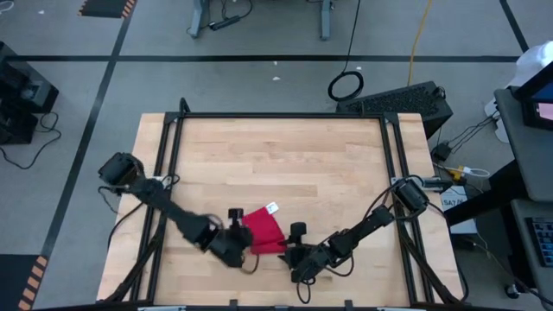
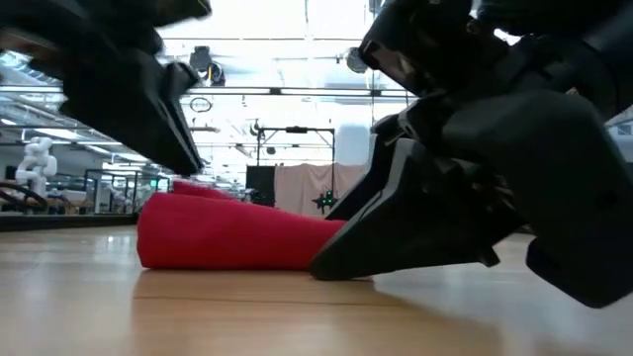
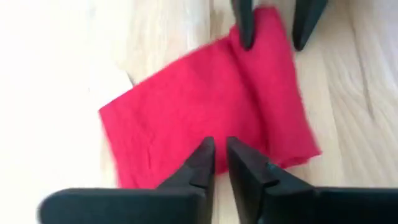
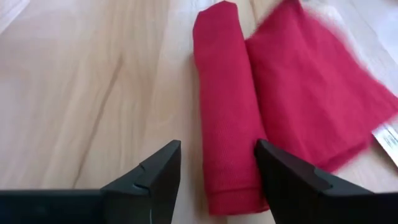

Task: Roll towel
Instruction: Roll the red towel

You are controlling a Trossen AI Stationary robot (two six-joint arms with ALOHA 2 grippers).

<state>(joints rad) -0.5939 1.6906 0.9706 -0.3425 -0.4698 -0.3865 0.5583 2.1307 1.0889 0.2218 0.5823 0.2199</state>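
Note:
The red towel (image 1: 262,231) lies on the wooden table near its front edge. One side is rolled into a short roll (image 4: 224,106); the rest lies flat (image 4: 311,93), with a white tag (image 4: 388,140) at its edge. My left gripper (image 3: 219,152) hangs above the flat part, its fingertips a narrow gap apart with nothing between them. In the low view it (image 2: 183,148) is raised off the table. My right gripper (image 4: 217,165) is low at the table, open, its fingers on either side of the roll's near end. My right gripper comes at the roll's end (image 4: 233,196) slanting down from the table's right, its fingers lying along the roll. One fingertip (image 2: 331,262) rests at table level beside that end. Whether a finger touches the cloth I cannot tell.
Black frame rails run along the table's left (image 1: 168,173) and right (image 1: 397,173) sides. The far half of the wooden top (image 1: 276,155) is bare wood. The front edge lies close behind both grippers.

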